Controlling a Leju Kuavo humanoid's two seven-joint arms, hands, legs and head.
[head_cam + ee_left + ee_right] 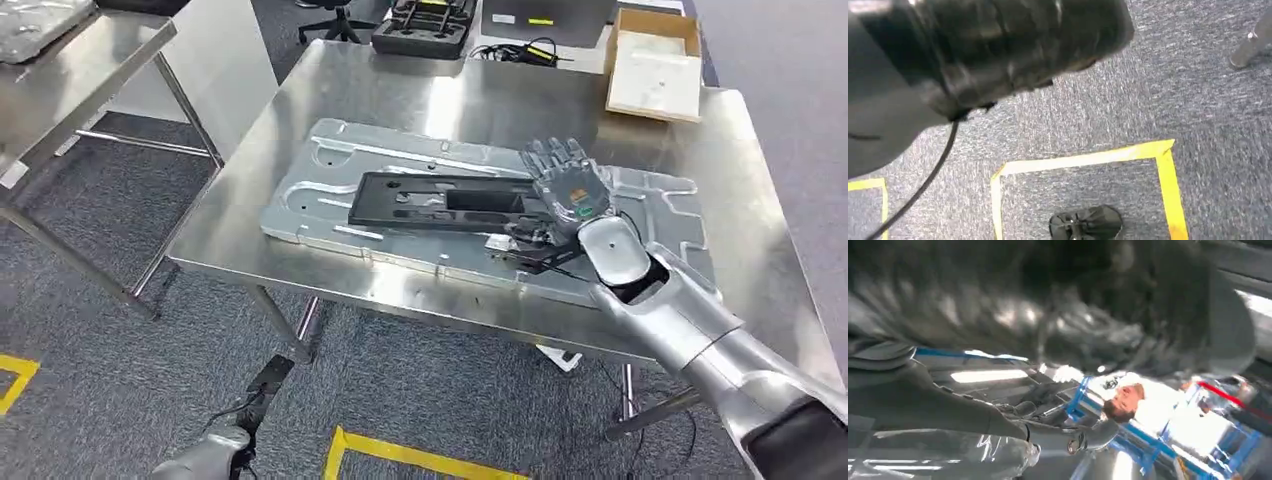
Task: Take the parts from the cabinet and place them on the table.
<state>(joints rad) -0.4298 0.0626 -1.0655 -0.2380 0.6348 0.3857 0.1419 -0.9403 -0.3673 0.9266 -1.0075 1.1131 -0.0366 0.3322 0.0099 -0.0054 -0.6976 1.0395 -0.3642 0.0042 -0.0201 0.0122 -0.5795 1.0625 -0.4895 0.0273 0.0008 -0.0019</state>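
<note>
With fingers spread flat, the right hand (566, 186) moves above the end of the black frame (440, 203) on the silver panel (330, 185).

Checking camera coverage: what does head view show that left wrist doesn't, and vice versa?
Head view alone: the steel table carrying the silver panel, the black part lying on it, and the right hand over that part's end, fingers spread; whether it grips is unclear. Left wrist view alone: a blurred close-up of the left hand. Both share the grey carpet with yellow floor tape.
</note>
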